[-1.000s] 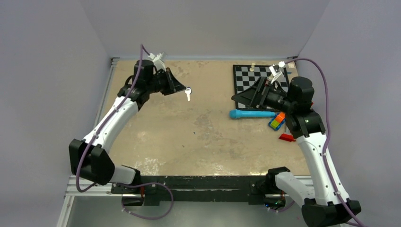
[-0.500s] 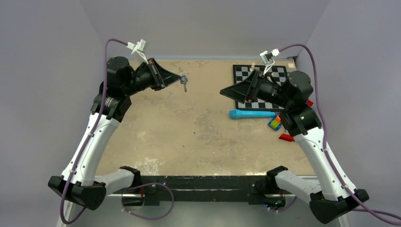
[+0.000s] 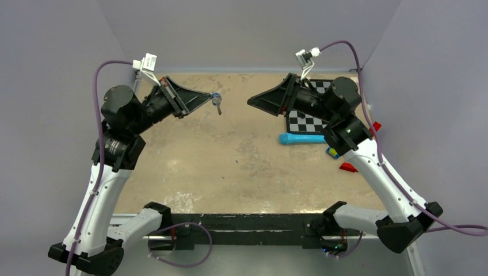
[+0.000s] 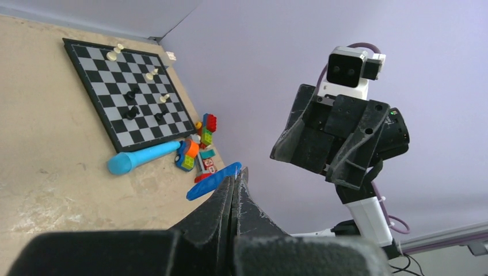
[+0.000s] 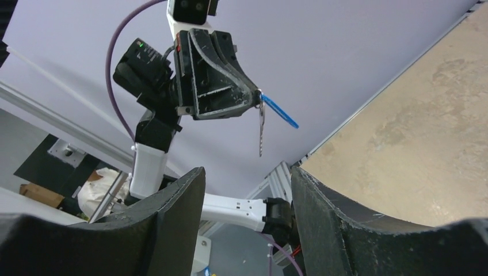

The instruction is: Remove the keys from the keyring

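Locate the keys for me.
In the top view the keys hang from the shut left gripper above the far part of the table, left of centre, opposite the right gripper.

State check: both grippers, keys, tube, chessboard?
left gripper: shut on keys, up above the table
right gripper: open, empty, pointed at left gripper
keys: dangling from left gripper, in the air
light-blue tube: lying on table
chessboard: flat on table
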